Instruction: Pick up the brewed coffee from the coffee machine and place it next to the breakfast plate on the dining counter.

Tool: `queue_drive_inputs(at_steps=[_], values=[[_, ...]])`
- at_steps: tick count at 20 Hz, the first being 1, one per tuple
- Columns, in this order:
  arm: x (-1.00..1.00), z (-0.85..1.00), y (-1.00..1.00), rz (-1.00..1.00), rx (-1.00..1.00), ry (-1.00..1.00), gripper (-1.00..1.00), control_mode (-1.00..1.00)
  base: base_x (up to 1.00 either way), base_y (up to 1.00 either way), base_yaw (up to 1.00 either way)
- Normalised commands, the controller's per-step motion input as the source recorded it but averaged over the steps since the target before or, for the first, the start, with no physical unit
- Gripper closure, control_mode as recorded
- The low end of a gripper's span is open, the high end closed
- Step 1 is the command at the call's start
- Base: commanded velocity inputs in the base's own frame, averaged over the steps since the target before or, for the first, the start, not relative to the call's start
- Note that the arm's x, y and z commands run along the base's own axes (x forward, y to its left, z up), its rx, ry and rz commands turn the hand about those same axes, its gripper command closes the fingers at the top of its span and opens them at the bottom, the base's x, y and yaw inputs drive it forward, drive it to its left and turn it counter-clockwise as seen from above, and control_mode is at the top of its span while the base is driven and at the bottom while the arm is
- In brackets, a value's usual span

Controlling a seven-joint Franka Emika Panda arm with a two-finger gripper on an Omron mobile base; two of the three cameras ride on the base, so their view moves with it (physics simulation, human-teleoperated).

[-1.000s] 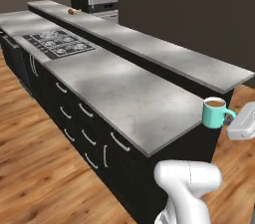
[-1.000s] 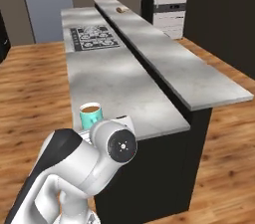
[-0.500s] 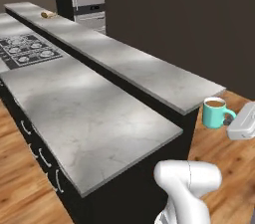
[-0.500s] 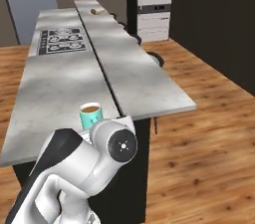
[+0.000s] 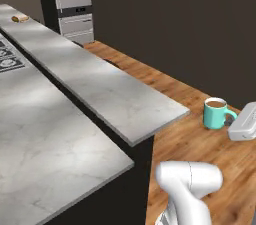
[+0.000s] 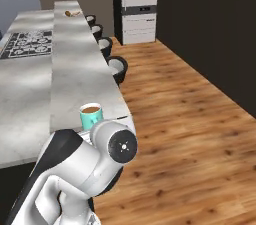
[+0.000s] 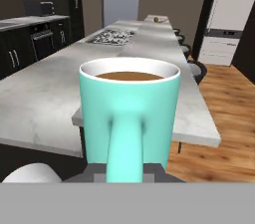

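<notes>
Your mug (image 7: 128,113) is teal, upright, full of brown coffee, handle pointing straight at the hand cam. It's off any surface, just past the near end of the dining counter (image 5: 95,81). That counter's a long grey stone-look slab w/ stools tucked along its right side. Plate (image 6: 73,13) sits way down at the far end, too small to make out what's on it.
</notes>
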Motion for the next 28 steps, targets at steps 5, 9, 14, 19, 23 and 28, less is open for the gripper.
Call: queue_drive_inputs(at_steps=[5,9,14,19,23,28], values=[[0.00,0.00,0.00,0.00,0.00,0.00,1.00,1.00,0.68,-1.00,0.11],[0.00,0.00,0.00,0.00,0.00,0.00,1.00,1.00,0.73,-1.00,0.21],[0.00,0.00,0.00,0.00,0.00,0.00,1.00,1.00,0.86,-0.97,0.26],[0.00,0.00,0.00,0.00,0.00,0.00,1.00,1.00,1.00,-0.52,0.44],[0.00,0.00,0.00,0.00,0.00,0.00,1.00,1.00,0.94,-0.66,0.44],[0.00,0.00,0.00,0.00,0.00,0.00,1.00,1.00,0.96,-0.70,0.42]])
